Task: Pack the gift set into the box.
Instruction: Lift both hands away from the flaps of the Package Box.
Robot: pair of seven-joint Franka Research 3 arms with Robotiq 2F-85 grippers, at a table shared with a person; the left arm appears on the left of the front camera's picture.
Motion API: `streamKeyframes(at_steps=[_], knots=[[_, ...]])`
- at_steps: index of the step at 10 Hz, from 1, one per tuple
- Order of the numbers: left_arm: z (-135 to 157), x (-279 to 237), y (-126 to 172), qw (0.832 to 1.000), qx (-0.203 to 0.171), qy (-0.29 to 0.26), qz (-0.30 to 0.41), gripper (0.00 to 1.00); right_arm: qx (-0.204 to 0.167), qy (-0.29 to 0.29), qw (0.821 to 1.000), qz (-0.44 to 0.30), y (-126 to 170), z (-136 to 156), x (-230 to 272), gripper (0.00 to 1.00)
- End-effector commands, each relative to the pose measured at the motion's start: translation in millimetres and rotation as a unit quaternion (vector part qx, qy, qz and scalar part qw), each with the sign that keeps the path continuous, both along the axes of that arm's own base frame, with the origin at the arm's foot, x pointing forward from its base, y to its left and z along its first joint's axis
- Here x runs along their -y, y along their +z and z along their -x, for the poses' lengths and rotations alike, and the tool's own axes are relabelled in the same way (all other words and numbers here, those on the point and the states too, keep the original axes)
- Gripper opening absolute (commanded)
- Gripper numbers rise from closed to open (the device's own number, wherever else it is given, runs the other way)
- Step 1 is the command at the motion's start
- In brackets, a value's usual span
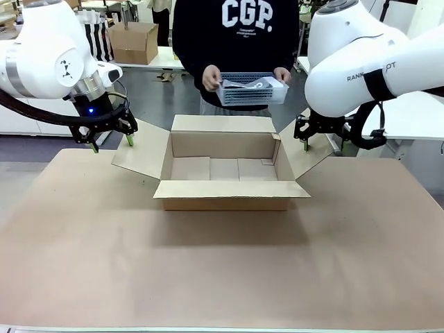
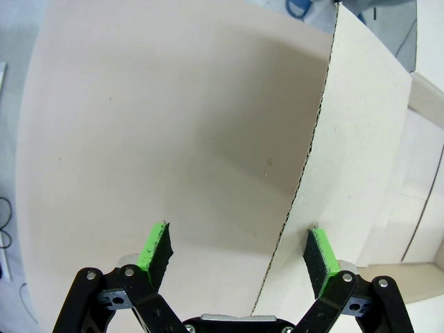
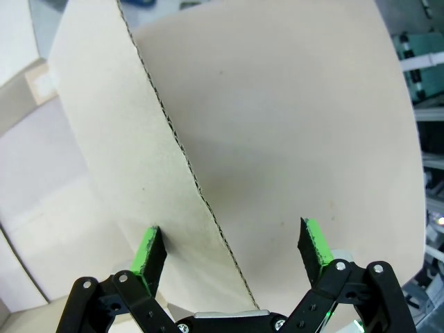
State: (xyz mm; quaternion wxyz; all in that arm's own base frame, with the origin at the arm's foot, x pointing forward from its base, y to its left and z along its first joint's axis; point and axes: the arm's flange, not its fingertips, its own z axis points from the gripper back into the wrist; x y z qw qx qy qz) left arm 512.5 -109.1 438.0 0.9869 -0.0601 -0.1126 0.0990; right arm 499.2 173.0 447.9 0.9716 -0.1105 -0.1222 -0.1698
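Box point(image 1: 229, 202) sits open at table point(image 1: 208, 277) centre, slightly toward 12 o'clock, all four flaps splayed out, inside bare cardboard. Tray point(image 1: 251, 90), pale grey and ribbed, is off the table in the air at the box's 12 o'clock, behind the rear flap, roughly level. The person holds it with one hand point(image 1: 211, 78) at its 9 o'clock end and the other hand point(image 1: 282, 73) at its 3 o'clock end. Something pale lies in the tray; cannot tell what. Left gripper point(image 1: 112, 143) hangs at the box's 9 o'clock, over the outer edge of the left flap point(image 1: 139, 158), fingers spread wide, grasping nothing. In the left wrist view the left gripper point(image 2: 238, 246) straddles the left flap point(image 2: 361, 139): its corrugated edge runs between the two green pads, one pad over flap, one over bare table point(image 2: 173, 139). Right gripper point(image 1: 323, 144) hangs at the box's 3 o'clock, above the right flap point(image 1: 295, 149), fingers also released and empty. In the right wrist view the right gripper point(image 3: 232, 246) likewise straddles the right flap point(image 3: 104, 139), edge between the pads, table point(image 3: 291, 125) on the other side. Cannot tell whether any pad touches cardboard.
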Motion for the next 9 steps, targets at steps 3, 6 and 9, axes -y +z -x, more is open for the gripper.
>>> streamKeyframes(at_steps=[3,6,9], knots=[[-0.6,0.7,1.0,1.000,-0.003,0.008,-0.009,1.00,0.006,-0.010,1.000,0.011,1.9,-4.3,-1.9,1.00],[-0.6,0.7,1.0,1.000,-0.003,0.008,-0.009,1.00,0.006,-0.010,1.000,0.011,1.9,-4.3,-1.9,1.00],[-0.6,0.7,1.0,1.000,-0.003,0.008,-0.009,1.00,0.006,-0.010,1.000,0.011,1.9,-4.3,-1.9,1.00]])
